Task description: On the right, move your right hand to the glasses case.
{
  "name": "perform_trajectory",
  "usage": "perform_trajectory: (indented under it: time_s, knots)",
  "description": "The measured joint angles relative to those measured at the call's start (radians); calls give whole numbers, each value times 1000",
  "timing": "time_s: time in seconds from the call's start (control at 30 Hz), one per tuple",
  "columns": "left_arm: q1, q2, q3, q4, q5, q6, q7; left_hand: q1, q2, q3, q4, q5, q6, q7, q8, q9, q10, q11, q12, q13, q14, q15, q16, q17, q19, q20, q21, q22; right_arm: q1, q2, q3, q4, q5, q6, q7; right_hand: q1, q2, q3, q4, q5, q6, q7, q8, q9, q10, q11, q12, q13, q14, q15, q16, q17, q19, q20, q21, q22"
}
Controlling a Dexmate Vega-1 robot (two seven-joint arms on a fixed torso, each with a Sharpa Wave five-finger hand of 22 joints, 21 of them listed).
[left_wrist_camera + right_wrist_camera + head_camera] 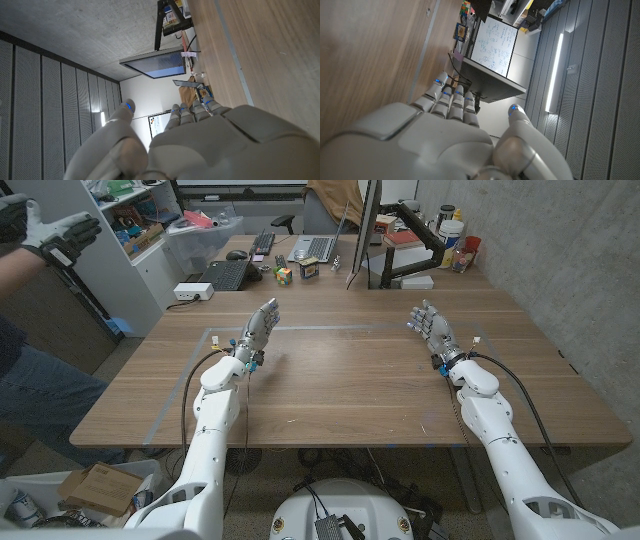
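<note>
Head view gives you the wide wooden table [350,385], its grain smooth, with your left hand [258,330] and right hand [430,328] raised above it, fingers [451,102] spread and holding nothing; I cannot tell where the glasses case is.

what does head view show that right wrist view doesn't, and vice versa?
Head view alone: the left hand raised with nothing in it, the whole wooden table, a keyboard, a laptop and a person's gloved hand. Right wrist view alone: a lit wall light strip and a whiteboard with writing. Both: the right hand, open and empty, and the Rubik's cube. No glasses case is visible.
</note>
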Motion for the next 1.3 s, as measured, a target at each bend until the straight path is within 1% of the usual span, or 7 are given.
perform_trajectory:
  time_s: [0.07,0.33,0.43,0.57,0.63,1.07,1.3]
  knots:
    - [-2,-5,-5,1,7,1,-6,4,4,0,0,0,0,0,0,0,0,0,0,0,0,0,0,0,-5,5,0,0,-1,5,5,-1,-6,1,3,0,0,0,0,0,0,0,0,0,0,0,0,0,0,0,0,0,0,0,-5,0]
    - [-8,-23,-28,2,34,6,-28,8,8,0,0,0,0,0,4,0,1,-1,0,0,0,0,0,0,-5,5,-4,5,-6,23,26,-2,-37,21,18,0,0,2,-2,0,-3,-4,0,0,4,-4,0,0,5,-5,0,0,0,0,-8,0]
    - [-9,-28,-35,2,41,8,-34,8,8,0,0,0,0,0,4,0,2,-2,4,0,0,0,0,0,-1,8,-4,5,-10,28,33,-2,-47,33,21,0,0,3,-3,0,-2,-13,0,0,5,-5,0,5,5,-5,0,0,0,0,-8,0]
    - [-10,-31,-41,1,50,10,-41,12,12,4,-4,0,0,0,4,0,2,-2,4,0,0,0,0,0,-1,9,-4,5,-14,34,41,-5,-56,43,24,0,0,-2,-7,0,-3,-16,0,0,5,-5,0,5,9,-9,4,0,4,4,-13,0]
    - [-10,-33,-43,-1,52,10,-43,12,12,4,-4,0,0,0,4,0,2,-2,4,0,0,0,0,0,-1,9,-4,5,-16,34,44,-6,-60,48,24,0,0,-2,-7,0,1,-20,0,0,9,-9,0,5,9,-9,4,0,7,7,-15,0]
    - [-10,-40,-50,-11,64,14,-53,17,17,4,-4,-7,6,6,4,0,2,-2,4,0,0,0,0,0,-1,8,-11,5,-26,35,58,-19,-82,70,30,4,4,-2,-7,0,1,-20,0,0,16,-16,0,5,12,-13,4,0,7,7,-21,0]
    - [-5,-41,-51,-25,69,18,-54,17,17,4,-4,-7,11,0,4,0,2,-2,4,0,0,0,0,0,-1,8,-15,5,-33,27,68,-25,-87,80,33,10,10,3,-11,0,3,-35,0,0,20,-20,7,5,18,-18,4,0,13,2,-26,0]
